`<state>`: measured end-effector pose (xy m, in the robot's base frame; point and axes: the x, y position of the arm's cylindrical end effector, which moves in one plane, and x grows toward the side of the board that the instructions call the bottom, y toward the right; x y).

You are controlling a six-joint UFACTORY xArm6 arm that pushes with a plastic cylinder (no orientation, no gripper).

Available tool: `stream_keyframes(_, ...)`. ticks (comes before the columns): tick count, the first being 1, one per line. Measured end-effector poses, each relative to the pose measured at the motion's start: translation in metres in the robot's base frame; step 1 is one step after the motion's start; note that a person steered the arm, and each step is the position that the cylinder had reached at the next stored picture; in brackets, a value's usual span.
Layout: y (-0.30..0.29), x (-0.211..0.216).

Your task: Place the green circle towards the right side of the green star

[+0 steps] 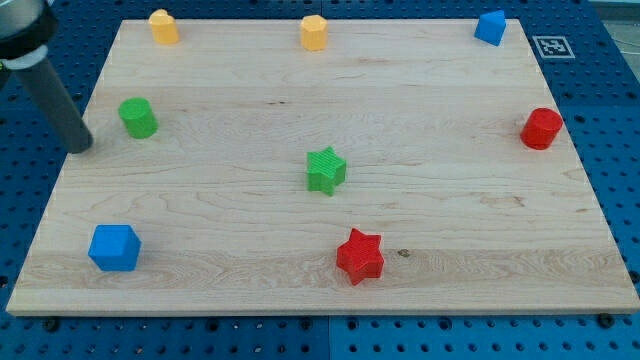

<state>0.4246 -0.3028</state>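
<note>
The green circle (138, 117) stands near the board's left edge, upper half. The green star (325, 169) sits near the board's middle, well to the right of the circle and lower. My tip (81, 148) is at the board's left edge, just left of and slightly below the green circle, with a small gap between them.
A blue cube (113, 248) sits at the lower left and a red star (360, 256) below the green star. A red cylinder (541, 128) is at the right edge. Two yellow blocks (163, 26) (314, 32) and a blue block (490, 27) line the top edge.
</note>
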Motion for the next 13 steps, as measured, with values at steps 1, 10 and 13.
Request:
stream_keyframes(1,0.02,-0.041)
stream_keyframes(10,0.225,0.016)
stream_keyframes(13,0.178,0.03)
